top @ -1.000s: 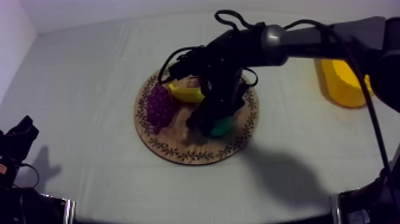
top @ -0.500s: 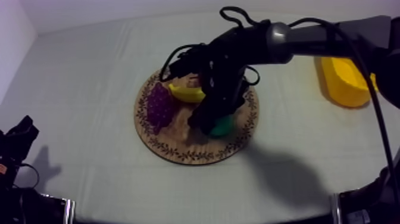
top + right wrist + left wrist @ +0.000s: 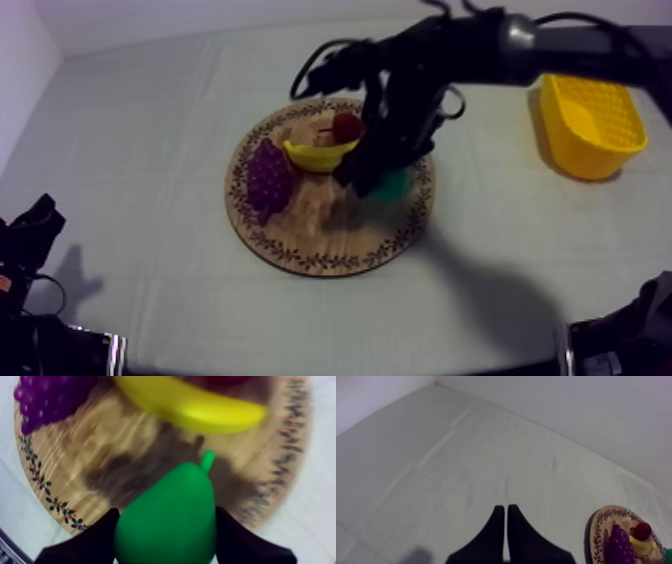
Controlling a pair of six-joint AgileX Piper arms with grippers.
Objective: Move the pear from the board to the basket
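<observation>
My right gripper (image 3: 378,180) is shut on the green pear (image 3: 392,184), which hangs just over the right part of the round wooden board (image 3: 300,258). In the right wrist view the pear (image 3: 170,516) sits stem-up between my two black fingers (image 3: 95,541), casting a shadow on the board (image 3: 125,451) below. The yellow basket (image 3: 588,125) stands at the far right of the table. My left gripper (image 3: 35,225) rests low at the table's left, and its fingers (image 3: 503,507) lie together as a narrow wedge.
On the board lie a banana (image 3: 318,155), purple grapes (image 3: 268,178) and a small red fruit (image 3: 347,126). The right wrist view shows the banana (image 3: 190,406) and grapes (image 3: 47,398) beyond the pear. Bare cloth separates board and basket.
My right arm has risen and shifted toward the upper right, taking the pear with it off its earlier spot on the board. The red fruit has come into sight. The left arm has stayed still.
</observation>
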